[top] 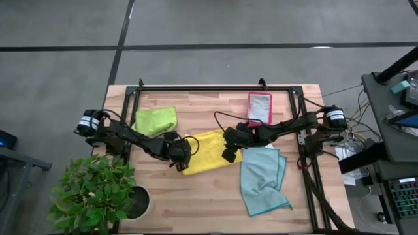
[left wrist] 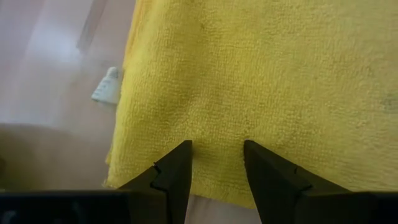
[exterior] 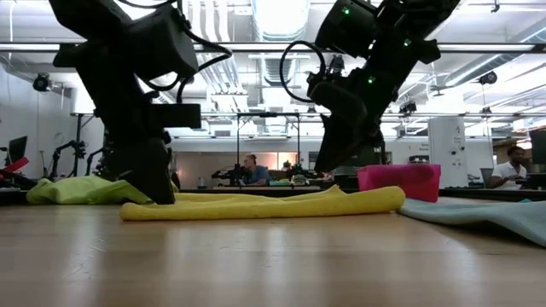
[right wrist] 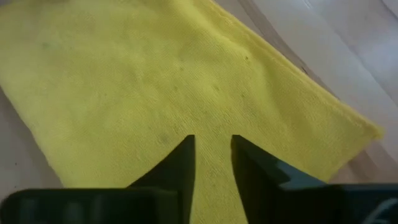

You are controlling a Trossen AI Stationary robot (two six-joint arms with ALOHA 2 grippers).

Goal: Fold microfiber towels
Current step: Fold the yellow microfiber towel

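Lying folded near the middle of the table (top: 196, 196), the yellow towel (top: 208, 151) has a gripper at each of its ends. The left gripper (top: 179, 158) sits at the towel's left end; its wrist view shows the two dark fingers (left wrist: 171, 177) parted with a clear gap, tips over the yellow pile close to one hem, nothing pinched between them. The right gripper (top: 228, 154) is at the towel's right end, and its fingers (right wrist: 180, 165) also stand slightly apart above the cloth, holding nothing. From table height the yellow towel (exterior: 264, 205) reads as a flat, layered strip with both arms coming down onto it.

A lime green towel (top: 155, 120) lies crumpled toward the back left, beside the left arm. A light blue towel (top: 262, 179) lies loosely spread at the front right, its edge just beside the yellow one. A pink-red tray (top: 259, 108) rests at the back of the table, behind the right arm. A potted plant (top: 98, 192) stands at the front left corner.
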